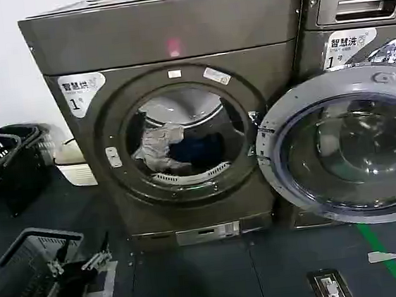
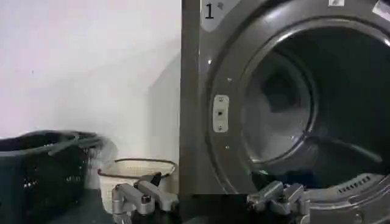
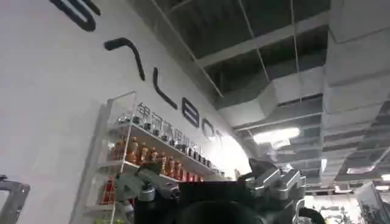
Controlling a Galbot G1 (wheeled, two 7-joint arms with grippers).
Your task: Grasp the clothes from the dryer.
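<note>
Bronze-grey dryer (image 1: 179, 108) has its door (image 1: 350, 146) swung open at 3 o'clock, grey clothes (image 1: 159, 151) inside; left gripper (image 1: 76, 268) down at 7 o'clock, spread wide, holding nothing.

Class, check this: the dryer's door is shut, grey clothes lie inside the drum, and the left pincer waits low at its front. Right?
Not quite. The head view shows the dryer with its door swung open. The grey clothes do lie inside, and the left pincer waits low.
</note>
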